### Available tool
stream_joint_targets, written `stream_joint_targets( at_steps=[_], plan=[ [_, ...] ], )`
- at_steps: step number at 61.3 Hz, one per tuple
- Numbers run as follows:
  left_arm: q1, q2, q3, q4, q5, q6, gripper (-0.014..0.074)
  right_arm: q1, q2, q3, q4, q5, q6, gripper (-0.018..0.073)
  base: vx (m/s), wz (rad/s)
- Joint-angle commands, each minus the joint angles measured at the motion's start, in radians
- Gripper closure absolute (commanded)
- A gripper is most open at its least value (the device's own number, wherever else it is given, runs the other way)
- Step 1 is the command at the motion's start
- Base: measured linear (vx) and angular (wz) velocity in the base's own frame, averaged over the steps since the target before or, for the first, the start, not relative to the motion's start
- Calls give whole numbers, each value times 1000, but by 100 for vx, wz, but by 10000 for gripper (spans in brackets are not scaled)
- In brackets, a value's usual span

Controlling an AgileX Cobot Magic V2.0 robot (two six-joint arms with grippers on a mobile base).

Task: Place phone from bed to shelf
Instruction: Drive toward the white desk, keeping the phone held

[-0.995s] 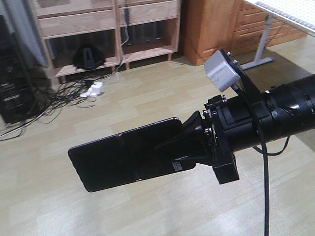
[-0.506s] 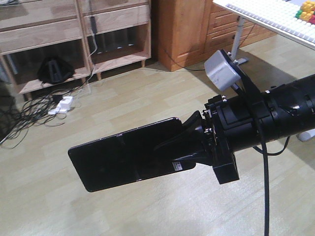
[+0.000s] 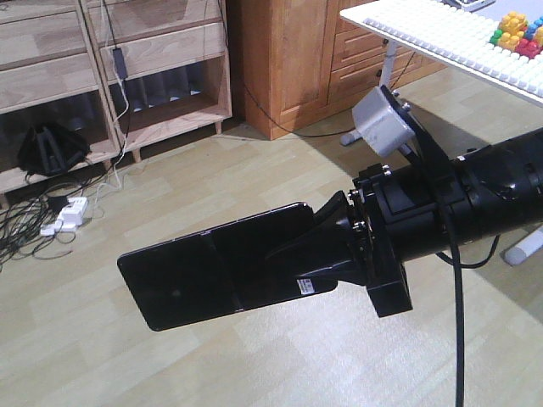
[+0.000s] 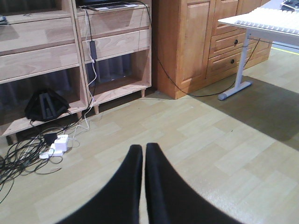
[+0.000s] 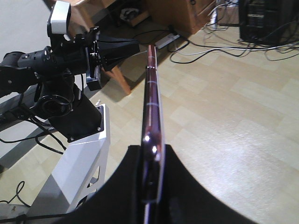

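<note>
Pick-up looks done: the phone [image 3: 195, 271] is off the bed, which is out of view. The right gripper [image 3: 295, 261] is clamped on the phone's sticker end, holding the slab out in the air above the floor [image 3: 254, 170]; it shows edge-on in the right wrist view. The left gripper [image 4: 143, 158] has its fingers pressed together with nothing between them. The shelf [image 3: 161, 51] stands at the far left across the floor, well apart from the phone, with cables [image 3: 25, 229] and a white power strip [image 3: 68, 214] at its foot. Left to do: carry the phone over, set it on a shelf board, release. The upper boards are cropped, so free space is likely there but can't be confirmed.
</note>
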Motion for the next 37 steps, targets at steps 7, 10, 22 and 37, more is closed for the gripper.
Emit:
stream_joint_targets(
  at_steps=[7,10,22,37],
  plan=[
    [-3,-5,2,-10,-73,-4,596,1,-34,-26,91,82,-7,564,34,-4],
    [-3,-5,2,-10,-73,-4,596,1,-34,-26,91,82,-7,564,33,-2],
    [-3,-5,2,-10,-73,-4,596,1,-34,-26,91,82,-7,564,32,-2],
    [-3,-5,2,-10,-73,-4,596,1,-34,-26,91,82,-7,564,30,-4]
  ],
)
